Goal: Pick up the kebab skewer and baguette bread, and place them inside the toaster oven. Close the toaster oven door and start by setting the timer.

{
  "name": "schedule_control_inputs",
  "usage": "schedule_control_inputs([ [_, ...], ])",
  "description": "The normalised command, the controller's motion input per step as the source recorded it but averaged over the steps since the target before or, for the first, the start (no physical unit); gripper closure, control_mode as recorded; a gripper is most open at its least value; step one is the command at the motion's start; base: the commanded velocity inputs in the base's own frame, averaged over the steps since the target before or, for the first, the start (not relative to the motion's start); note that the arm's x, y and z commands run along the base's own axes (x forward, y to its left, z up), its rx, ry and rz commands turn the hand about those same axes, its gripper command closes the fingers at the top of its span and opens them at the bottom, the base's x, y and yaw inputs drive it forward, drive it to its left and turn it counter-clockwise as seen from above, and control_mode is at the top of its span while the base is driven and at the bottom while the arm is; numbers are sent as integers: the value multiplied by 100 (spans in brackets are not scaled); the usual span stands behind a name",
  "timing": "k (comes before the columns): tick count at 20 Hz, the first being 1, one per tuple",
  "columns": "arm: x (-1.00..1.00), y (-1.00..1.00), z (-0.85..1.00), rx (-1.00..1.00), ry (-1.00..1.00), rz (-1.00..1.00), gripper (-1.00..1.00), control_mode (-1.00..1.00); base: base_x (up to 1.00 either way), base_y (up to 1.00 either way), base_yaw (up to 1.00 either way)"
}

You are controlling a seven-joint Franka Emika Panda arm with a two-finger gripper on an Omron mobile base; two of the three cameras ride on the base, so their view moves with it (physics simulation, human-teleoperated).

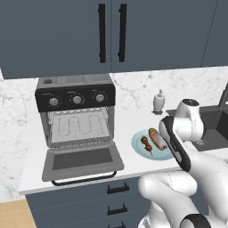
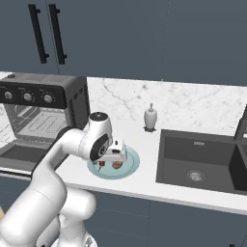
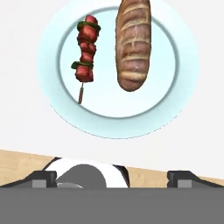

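Approach to the first pick is judged under way: the gripper, jaws spread wide and empty, is held above the plate, where the kebab skewer lies left of the baguette bread, so a descent centred on one of them is called for next.

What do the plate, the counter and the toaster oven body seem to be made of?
The plate looks like glazed ceramic: pale blue, smooth, with a soft sheen, though it might be plastic. The counter looks like laminate or solid surface: plain white and smooth. The toaster oven body looks like brushed metal: matt grey-silver, with a black panel, probably plastic or painted.
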Motion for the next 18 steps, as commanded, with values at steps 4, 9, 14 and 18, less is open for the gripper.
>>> schedule_control_inputs([
  [4, 38, -19, -29, -1, 4, 0, -100, -100, 0, 0, 0],
  [9, 46, 0, -10, 0, 2, 0, -100, -100, 0, 0, 0],
  [14, 41, 0, -22, 0, 5, 0, -100, -100, 0, 0, 0],
  [18, 45, 0, -25, 0, 6, 0, -100, -100, 0, 0, 0],
])
